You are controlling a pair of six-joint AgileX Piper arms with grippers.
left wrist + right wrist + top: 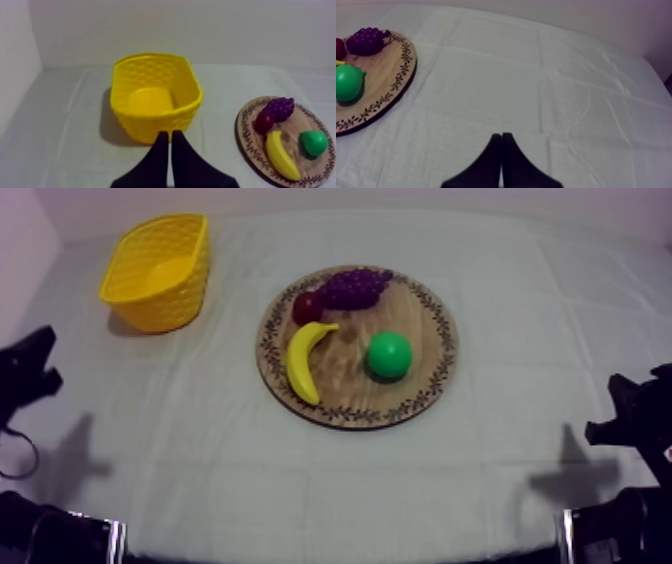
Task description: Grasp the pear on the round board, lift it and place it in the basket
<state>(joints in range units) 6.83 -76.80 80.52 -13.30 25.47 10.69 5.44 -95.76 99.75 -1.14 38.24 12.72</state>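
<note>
Nearest me, at the near left and near right corners of the table [500, 488], the two arms sat raised. The left pincer [170, 134] was clenched on nothing, its black fingers pressed into a narrow wedge aimed at the yellow basket, and the right pincer [501, 135] was clenched the same way over bare cloth. Farther in, about mid-table, lay the wooden board [430, 318], and on its right half sat the pear [388, 355], clear of the other fruit. From the right pincer it lay ahead and to the left, with only open cloth and the patterned rim between. From the left pincer it lay ahead and to the right, behind the banana [303, 360] stretched along the board's left half. The right arm looked to me the nearer of the two. The pear was a glossy bright green, nearly round from above, with a small nub that seemed to point towards the table's right. I could not tell its long axis for sure. Beyond it, on the board's far side, the small red fruit [306, 308] touched the bunch of grapes [354, 288]. Farthest off, by the far left corner, stood the yellow basket [160, 313], empty and well apart from the board, so a right-arm carry would have to cross the board.
</note>
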